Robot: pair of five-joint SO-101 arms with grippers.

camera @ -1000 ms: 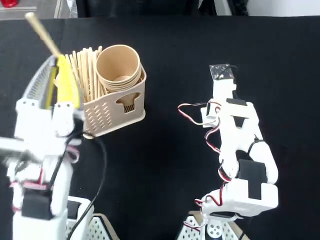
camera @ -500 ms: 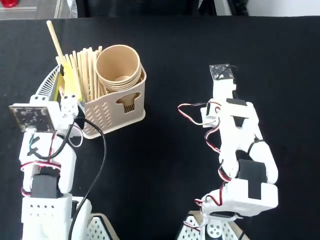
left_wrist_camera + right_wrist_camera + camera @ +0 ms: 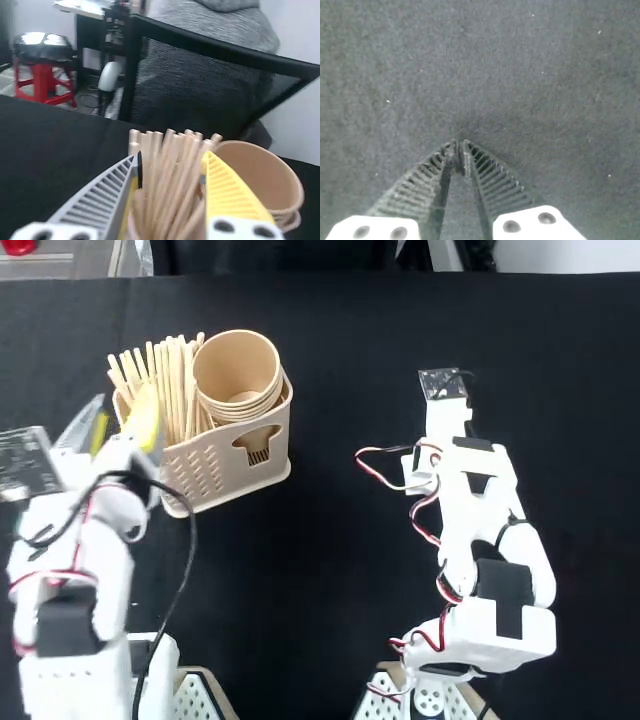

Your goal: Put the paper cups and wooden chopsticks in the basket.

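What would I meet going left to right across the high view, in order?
left arm → chopsticks → paper cups → right arm

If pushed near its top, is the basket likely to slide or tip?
Probably slides: the basket sits flat on a broad base. Its slotted walls suggest little weight. Upright chopsticks and stacked paper cups load it high, so tipping is possible.

White arms (image 3: 480,490) with red-black cables (image 3: 425,523); left end effector (image 3: 171,157) yellow and grey.
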